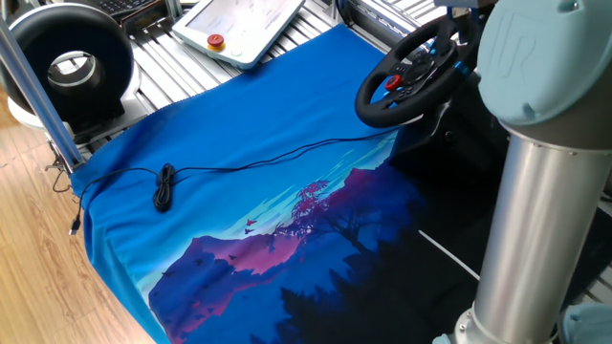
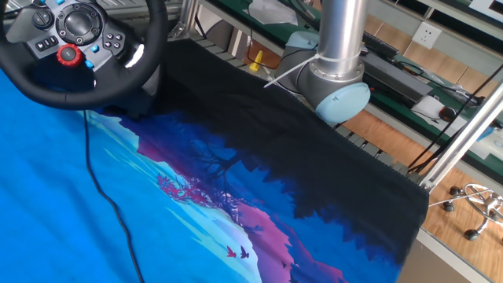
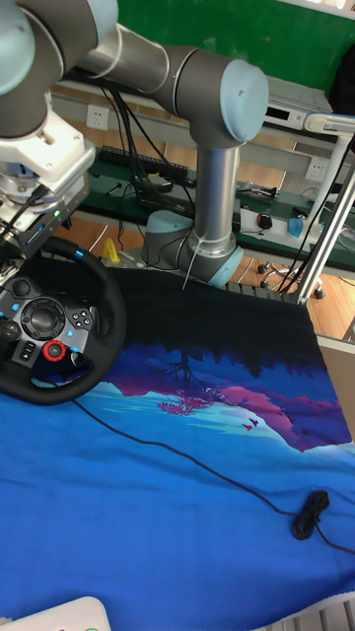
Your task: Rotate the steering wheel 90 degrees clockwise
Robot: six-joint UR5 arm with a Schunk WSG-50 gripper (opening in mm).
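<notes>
The black steering wheel [image 1: 409,75] stands tilted at the far right end of the blue printed cloth, its hub with a red button facing the table. Its hub also shows in the other fixed view [image 2: 75,27] and in the tall view [image 3: 44,320]. In the tall view my gripper [image 3: 18,237] hangs under its white wrist block, right at the wheel's upper left rim. Cables and the picture edge hide its fingers, so neither contact nor grip on the rim shows. My arm's elbow covers the gripper in the one fixed view.
A black ring-shaped fan [image 1: 72,57] with a white centre and a white pendant [image 1: 239,24] sit beyond the cloth. A thin black cable with a coil [image 1: 164,186] crosses the cloth. My arm's base [image 2: 338,86] rises behind the table beside aluminium posts.
</notes>
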